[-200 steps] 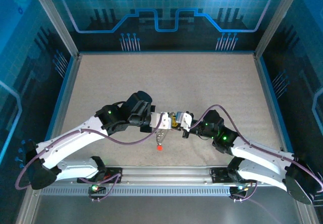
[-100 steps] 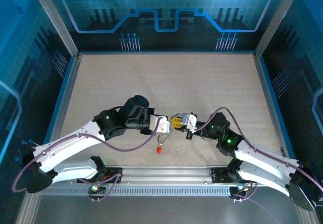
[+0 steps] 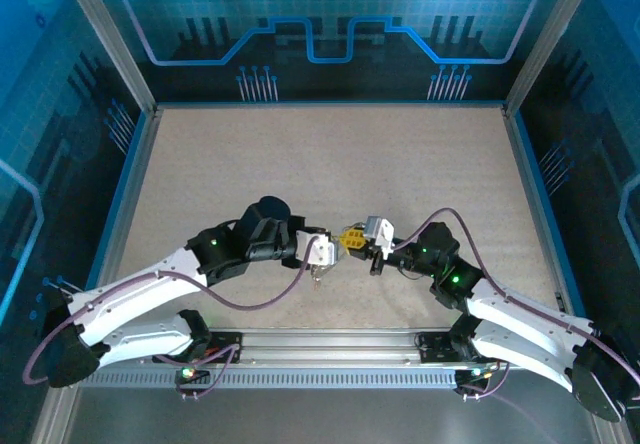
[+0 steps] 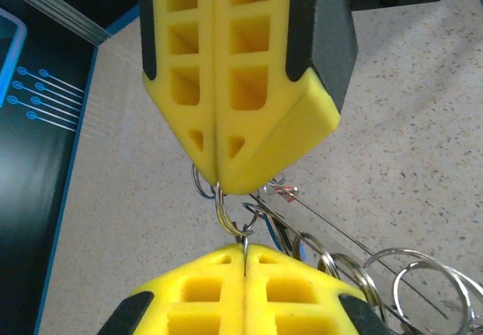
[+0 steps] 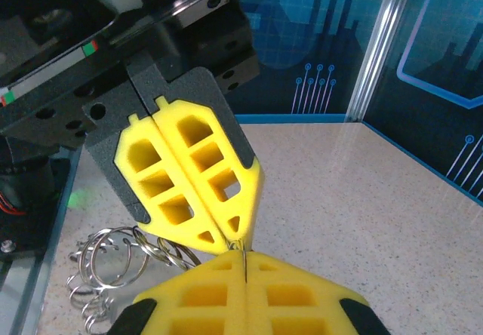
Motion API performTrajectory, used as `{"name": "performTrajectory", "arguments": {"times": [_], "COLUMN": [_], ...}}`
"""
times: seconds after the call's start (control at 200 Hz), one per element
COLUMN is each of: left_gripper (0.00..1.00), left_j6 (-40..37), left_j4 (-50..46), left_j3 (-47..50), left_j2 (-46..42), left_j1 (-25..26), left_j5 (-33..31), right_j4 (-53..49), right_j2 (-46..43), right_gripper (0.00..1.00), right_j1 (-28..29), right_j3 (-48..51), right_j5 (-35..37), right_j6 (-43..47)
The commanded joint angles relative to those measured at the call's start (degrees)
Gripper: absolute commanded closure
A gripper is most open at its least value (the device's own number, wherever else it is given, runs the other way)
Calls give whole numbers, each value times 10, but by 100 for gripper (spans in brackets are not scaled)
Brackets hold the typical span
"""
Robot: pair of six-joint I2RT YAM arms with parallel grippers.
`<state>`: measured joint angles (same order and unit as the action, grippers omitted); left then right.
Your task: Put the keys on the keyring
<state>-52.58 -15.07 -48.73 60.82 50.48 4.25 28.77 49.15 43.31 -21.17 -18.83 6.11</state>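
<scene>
Keyring (image 4: 411, 251) hangs as a thin grey hoop low between the two claws. In the left wrist view it sits down and to the right of their tips, with fine straight wires slanting up from it toward the pinch point. Keys (image 4: 285, 192) are too small to count. That view gives one red fleck just beside the upper claw's tip and one blue sliver lower down among the wires. In the top view the bunch is only a small dark cluster hanging below the left claw, toward the near edge.

A small wire loop (image 4: 225, 210) stands with its long axis running from one claw tip to the other. The left claw (image 4: 245, 250) is closed, pads together, with the loop coming out of its seam. The right claw (image 4: 218, 176) is likewise closed and nips the loop's other end. Whether this loop belongs to a key or to the hoop, I cannot tell.

The right wrist view shows the rings from the other side. One larger ring has two smaller ones beside it, and below them is a string of little loops I cannot count.

From above, the two arms meet tip to tip over the near middle of the speckled desk (image 3: 330, 154).
</scene>
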Motion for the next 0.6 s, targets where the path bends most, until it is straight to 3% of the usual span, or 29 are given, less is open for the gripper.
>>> {"name": "performTrajectory", "arguments": {"times": [0.0, 0.125, 0.3, 0.595], "left_gripper": [100, 100, 100, 100], "left_j6": [12, 5, -15, -33], "left_j4": [14, -4, -49, -77], "left_j3": [0, -21, -49, -66], "left_j2": [-12, -12, -4, 10], "left_j1": [-4, -4, -4, -2], "left_j5": [5, -6, -14, -9], "right_j4": [69, 25, -54, -127], "right_j2": [0, 2, -8, 3], "right_gripper": [100, 99, 83, 73], "right_j1": [-11, -9, -10, -13], "right_j3": [9, 15, -4, -55], "right_j5": [10, 3, -8, -38], "right_j6": [-16, 47, 104, 138]}}
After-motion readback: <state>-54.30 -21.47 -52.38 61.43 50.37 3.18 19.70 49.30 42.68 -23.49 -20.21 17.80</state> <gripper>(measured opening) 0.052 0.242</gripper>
